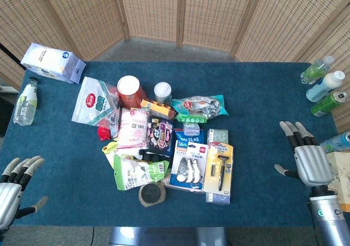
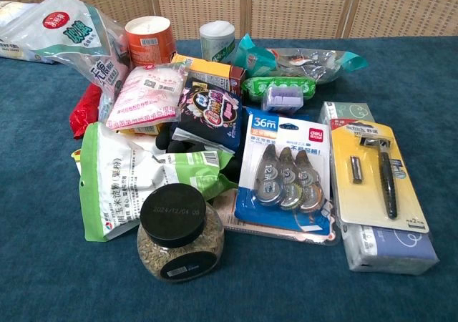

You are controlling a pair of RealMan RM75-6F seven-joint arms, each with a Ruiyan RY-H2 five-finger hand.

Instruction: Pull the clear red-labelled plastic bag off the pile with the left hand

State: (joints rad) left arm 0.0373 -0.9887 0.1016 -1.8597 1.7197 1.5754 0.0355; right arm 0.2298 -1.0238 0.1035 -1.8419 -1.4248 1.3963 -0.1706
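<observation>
The clear plastic bag with a red label and green print lies at the pile's far left edge, leaning on a red-orange cup. In the chest view the same bag sits at the upper left. My left hand hovers open at the table's near left corner, well short of the bag, fingers spread and nothing in it. At the near right, my right hand hovers open, far from the pile. Neither hand shows in the chest view.
The pile holds a pink packet, a green-and-white pouch, a dark-lidded jar, correction tapes and a razor pack. A white bag and water bottle lie far left. Bottles and a can stand right.
</observation>
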